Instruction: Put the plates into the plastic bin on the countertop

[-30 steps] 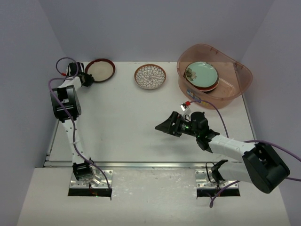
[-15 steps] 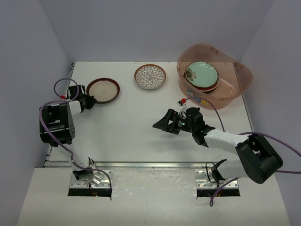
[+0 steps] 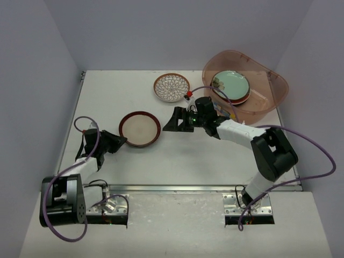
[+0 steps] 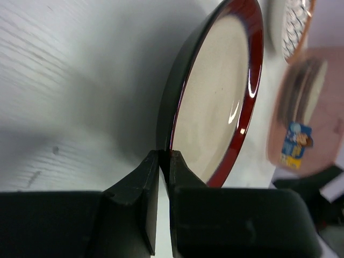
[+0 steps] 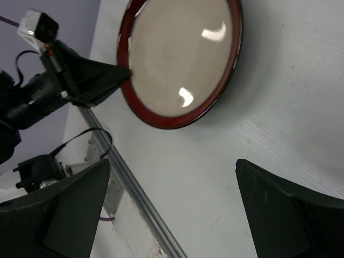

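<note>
My left gripper (image 4: 165, 161) pinches the near rim of the red-rimmed cream plate (image 3: 140, 129) above the countertop (image 3: 107, 102); my right gripper (image 3: 172, 121) gapes empty beside it. Likely a handover: right must grasp the rim, then carry it to the far plastic bin (image 3: 279, 91)

Inside the plastic bin (image 3: 271, 92), the mint green plate (image 3: 232, 84) covers the stack (image 3: 243, 100) beneath: only rims peek out, patterns hidden. From the left wrist, that bin's a blur.
</note>
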`<state>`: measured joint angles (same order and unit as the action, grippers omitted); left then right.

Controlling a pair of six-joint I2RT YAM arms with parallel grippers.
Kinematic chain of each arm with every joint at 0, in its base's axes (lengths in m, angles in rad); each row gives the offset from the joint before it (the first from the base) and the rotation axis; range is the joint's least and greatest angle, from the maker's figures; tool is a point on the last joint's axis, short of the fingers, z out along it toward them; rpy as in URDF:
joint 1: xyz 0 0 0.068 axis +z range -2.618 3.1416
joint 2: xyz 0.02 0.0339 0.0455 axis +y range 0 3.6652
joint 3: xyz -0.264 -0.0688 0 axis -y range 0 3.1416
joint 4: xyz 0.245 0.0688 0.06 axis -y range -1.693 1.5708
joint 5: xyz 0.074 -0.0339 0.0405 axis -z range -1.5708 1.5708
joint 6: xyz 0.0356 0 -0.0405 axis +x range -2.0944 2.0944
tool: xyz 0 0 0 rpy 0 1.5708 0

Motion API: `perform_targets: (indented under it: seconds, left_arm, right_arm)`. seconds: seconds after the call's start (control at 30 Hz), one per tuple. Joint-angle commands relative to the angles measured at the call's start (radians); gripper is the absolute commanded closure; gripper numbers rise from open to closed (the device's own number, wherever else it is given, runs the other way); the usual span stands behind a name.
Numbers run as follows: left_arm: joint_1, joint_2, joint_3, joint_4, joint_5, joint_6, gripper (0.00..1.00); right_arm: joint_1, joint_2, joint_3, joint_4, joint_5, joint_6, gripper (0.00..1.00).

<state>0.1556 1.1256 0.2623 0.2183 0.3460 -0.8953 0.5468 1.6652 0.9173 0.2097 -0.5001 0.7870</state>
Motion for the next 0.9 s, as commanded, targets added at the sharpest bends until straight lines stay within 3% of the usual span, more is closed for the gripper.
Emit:
perform_targets:
  seconds: [0.0,0.43,0.6,0.67,0.7,0.77,0.83,0.87]
  left_arm:
    - [-0.008,-0.151,-0.06,0.309,0.231,-0.01,1.0]
    - [-0.037,-0.211,-0.1,0.418,0.405,-0.059,1.0]
    - [-0.081,-0.177,-0.073,0.481,0.459,-0.072,1.0]
    - [-0.109,-0.166,-0.061,0.49,0.464,-0.058,1.0]
    - [-0.12,-0.161,-0.057,0.494,0.466,-0.051,1.0]
    - [-0.126,-0.144,-0.055,0.51,0.476,-0.049,1.0]
    - [-0.126,-0.136,-0.048,0.512,0.482,-0.048,1.0]
    - [-0.126,-0.135,-0.036,0.5,0.479,-0.043,0.86]
  right_arm:
    - [-0.032,0.072,0.075,-0.145,-0.063,-0.133,0.01]
    - [-0.057,0.091,0.054,-0.046,-0.262,-0.124,0.05]
    - [-0.069,0.11,0.054,0.021,-0.3,-0.064,0.16]
    - [-0.078,0.1,0.043,0.064,-0.298,-0.03,0.25]
    - [-0.082,0.095,0.038,0.084,-0.298,-0.013,0.36]
    - [-0.101,0.059,0.015,0.129,-0.292,0.045,0.78]
    - [-0.116,0.023,-0.031,0.188,-0.288,0.085,1.0]
    - [-0.126,0.002,-0.049,0.211,-0.289,0.108,1.0]
